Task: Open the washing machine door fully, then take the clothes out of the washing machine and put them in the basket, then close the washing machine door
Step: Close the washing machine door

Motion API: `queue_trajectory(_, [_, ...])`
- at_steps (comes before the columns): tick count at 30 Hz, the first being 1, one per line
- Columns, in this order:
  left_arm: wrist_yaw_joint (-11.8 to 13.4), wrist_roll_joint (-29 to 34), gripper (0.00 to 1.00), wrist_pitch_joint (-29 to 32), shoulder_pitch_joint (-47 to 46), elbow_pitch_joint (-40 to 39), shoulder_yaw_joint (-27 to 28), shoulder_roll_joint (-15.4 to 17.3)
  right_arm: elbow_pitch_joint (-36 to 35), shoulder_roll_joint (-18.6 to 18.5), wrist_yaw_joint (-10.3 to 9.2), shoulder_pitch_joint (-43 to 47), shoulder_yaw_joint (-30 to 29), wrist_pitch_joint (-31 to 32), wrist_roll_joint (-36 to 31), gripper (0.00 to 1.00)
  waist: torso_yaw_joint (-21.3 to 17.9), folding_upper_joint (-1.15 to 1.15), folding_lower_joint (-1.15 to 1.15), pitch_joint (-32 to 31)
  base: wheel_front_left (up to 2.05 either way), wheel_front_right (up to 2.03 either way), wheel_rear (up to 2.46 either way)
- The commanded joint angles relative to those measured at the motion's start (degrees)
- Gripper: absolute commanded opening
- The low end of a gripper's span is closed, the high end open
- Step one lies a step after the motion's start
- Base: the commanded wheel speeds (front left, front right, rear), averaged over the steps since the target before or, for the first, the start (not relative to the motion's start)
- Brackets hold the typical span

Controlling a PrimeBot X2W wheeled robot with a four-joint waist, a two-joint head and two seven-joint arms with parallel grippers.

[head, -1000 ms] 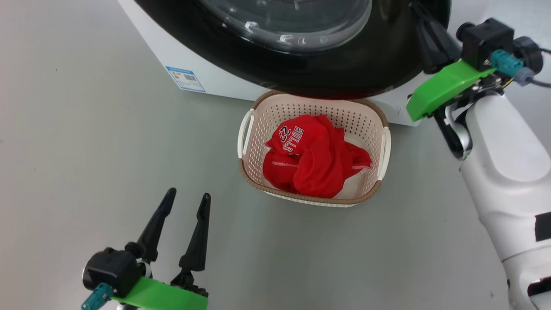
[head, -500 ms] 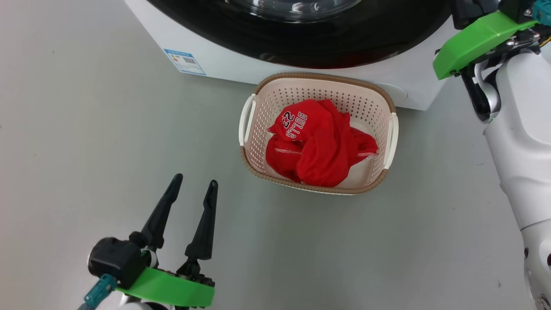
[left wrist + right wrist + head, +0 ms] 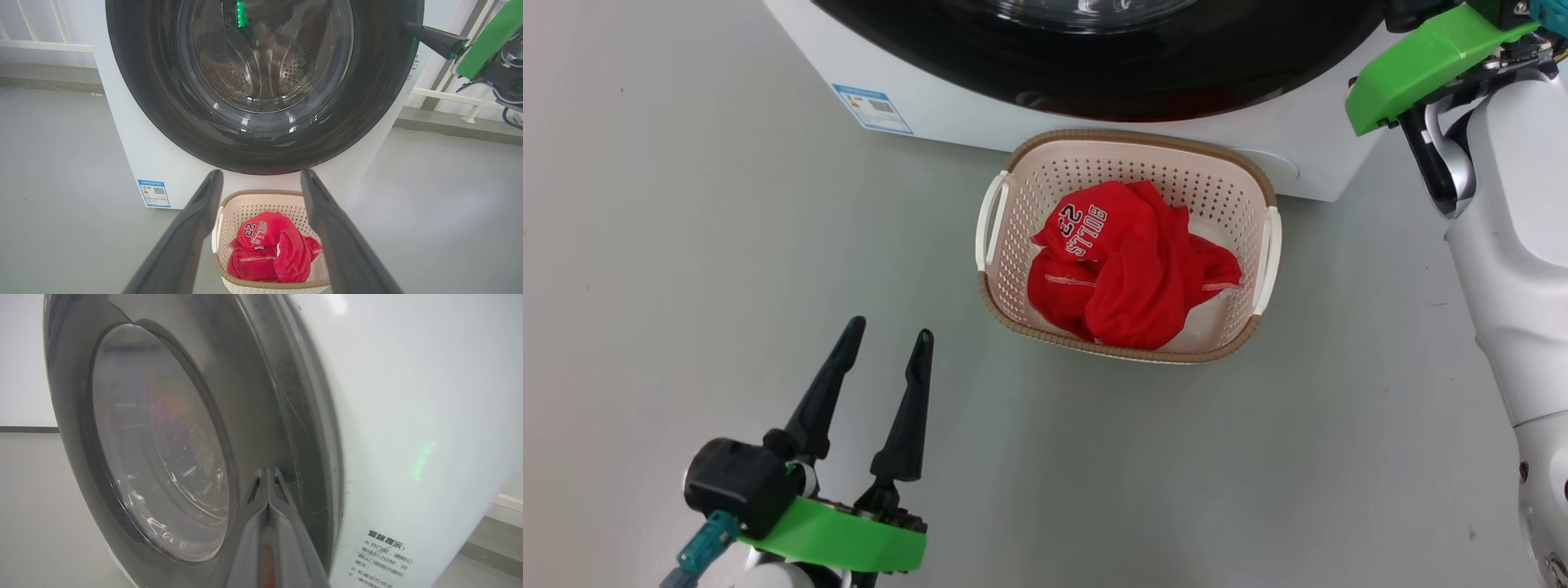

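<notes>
Though closed flush on washing machine [image 3: 947,106], washing machine door [image 3: 143,102] w/ right gripper [image 3: 267,473] at its rim, fingers together, empty. Clothes [image 3: 1131,269] heaped in basket [image 3: 1127,140] just in front of machine. Left gripper [image 3: 889,329] spread wide, empty, further out front.

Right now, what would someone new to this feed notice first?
Bright red clothes fill the cream basket on the floor, just before the washing machine. Above, the glossy black washing machine door looks closed, with the shut right gripper at its rim.
</notes>
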Motion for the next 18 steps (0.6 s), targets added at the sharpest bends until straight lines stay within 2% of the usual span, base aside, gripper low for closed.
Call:
queue_trajectory(1, [-0.5, 0.1, 1.00, -0.7, -1.2, -1.3, 2.2, 0.7, -1.9, 0.5, -0.14, -0.6, 0.1, -0.4, -0.3, 0.00, -0.3, 0.00, 0.00, -0.1, 0.00, 0.00, 0.00])
queue_trajectory(4, [-0.6, 0.2, 1.00, -0.7, -1.2, -1.5, 2.5, 0.6, -2.8, 0.8, -0.14, 0.4, 1.5, -0.4, 1.3, 0.01, -0.9, 0.00, 0.00, -0.6, 0.00, 0.00, 0.00])
queue_trajectory(5, [-0.7, 0.3, 1.00, -0.7, -1.1, -1.5, 2.5, 0.6, -3.2, 0.8, -0.14, 0.8, 2.0, -0.4, 1.9, 0.08, -1.2, 0.00, 0.00, -0.9, 0.00, 0.00, 0.00])
queue_trajectory(7, [-0.8, 0.2, 1.00, -0.7, -0.9, -1.4, 2.6, 0.6, -4.0, 0.8, -0.14, 1.5, 2.9, -0.4, 3.2, 0.15, -1.8, 0.00, 0.00, -1.4, 0.00, 0.00, 0.00])
queue_trajectory(9, [-0.9, 0.0, 1.00, -0.7, -0.7, -1.4, 2.7, 0.6, -5.2, 0.8, -0.14, 2.4, 3.5, -0.4, 4.5, 0.32, -2.5, 0.00, 0.00, -1.9, 0.00, 0.00, 0.00])
queue_trajectory(10, [-0.9, -0.1, 1.00, -0.7, -0.6, -1.4, 2.8, 0.6, -5.9, 0.9, -0.14, 3.0, 3.7, -0.4, 5.1, 0.45, -2.9, 0.00, 0.00, -2.3, 0.00, 0.00, 0.00])
queue_trajectory(11, [-0.9, -0.3, 1.00, -0.7, -0.5, -1.3, 2.8, 0.6, -6.9, 0.9, -0.14, 3.5, 3.7, -0.4, 5.6, 0.82, -3.3, 0.00, 0.00, -2.6, 0.00, 0.00, 0.00])
queue_trajectory(12, [-1.0, -0.5, 1.00, -0.7, -0.4, -1.3, 2.9, 0.6, -7.8, 0.9, -0.14, 4.2, 3.7, -0.4, 6.0, 1.00, -3.7, 0.00, 0.00, -2.9, 0.00, 0.00, 0.00])
queue_trajectory(18, [-1.1, -1.6, 1.00, -0.7, 0.4, -1.5, 3.8, 0.6, -10.9, 1.1, -0.14, 9.1, 5.2, -0.4, 7.2, 1.00, -6.5, 0.00, 0.00, -5.4, 0.00, 0.00, 0.00])
